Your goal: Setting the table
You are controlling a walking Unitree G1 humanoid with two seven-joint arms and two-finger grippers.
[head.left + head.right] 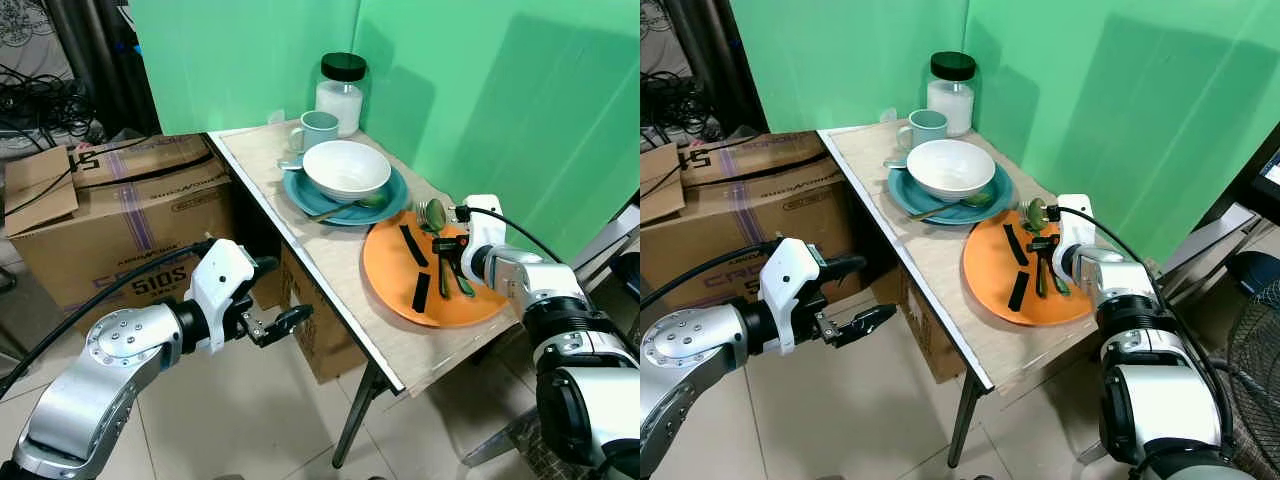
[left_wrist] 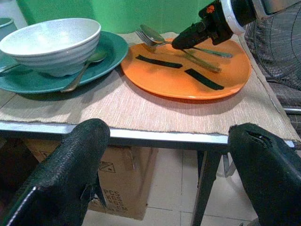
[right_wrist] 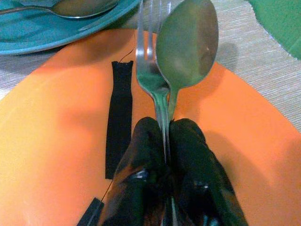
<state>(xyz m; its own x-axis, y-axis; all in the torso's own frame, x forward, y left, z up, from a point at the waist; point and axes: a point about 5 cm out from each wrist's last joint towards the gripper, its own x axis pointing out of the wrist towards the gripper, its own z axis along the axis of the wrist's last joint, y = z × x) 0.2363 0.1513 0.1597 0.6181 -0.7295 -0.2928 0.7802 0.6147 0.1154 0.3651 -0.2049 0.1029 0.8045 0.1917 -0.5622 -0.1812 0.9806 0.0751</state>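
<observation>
Left tool fingers stand apart in the foreground, below the tabletop edge. On the tabletop: orange plate bearing two black strips; at its 9 o'clock, touching it, a teal plate carrying a white bowl. Right tool grips a fork and spoon over the orange plate.

Both arms are showing rounded silver shells with small screws at the joints, white wrist housings, black cables running along them; left gripper and right gripper are wearing long black fingers, textured and scuffed up close
</observation>
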